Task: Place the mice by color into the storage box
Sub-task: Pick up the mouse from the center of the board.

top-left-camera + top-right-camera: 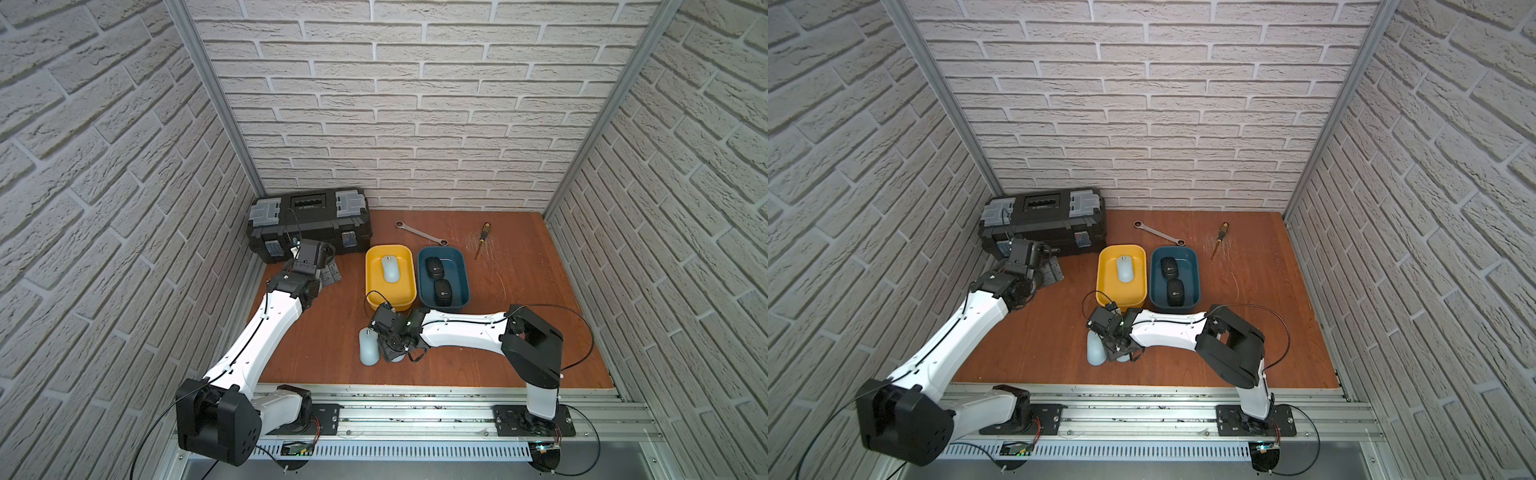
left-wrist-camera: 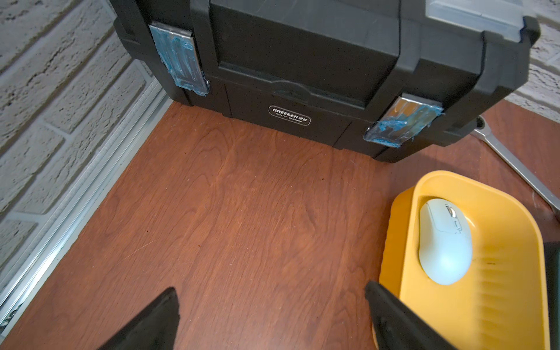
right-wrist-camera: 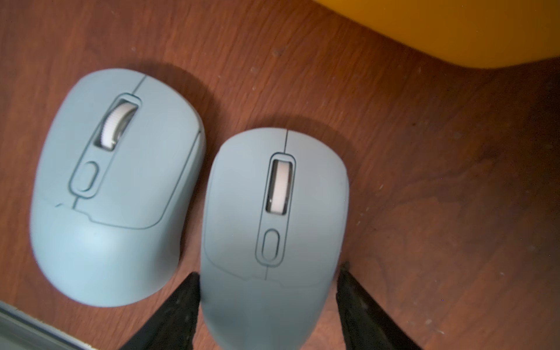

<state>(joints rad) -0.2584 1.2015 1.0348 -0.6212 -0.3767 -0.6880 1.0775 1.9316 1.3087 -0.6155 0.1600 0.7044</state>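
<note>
R jaws: part open around pale blue mouse (image 3: 272,242), on worktop (image 3: 424,212) | 2nd blue mouse (image 3: 115,188) just beside | L jaws: released, wide apart

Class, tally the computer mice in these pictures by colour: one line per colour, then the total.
Pale blue plastic computer mice: 3
Black oval computer mice: 2
Total: 5
</note>
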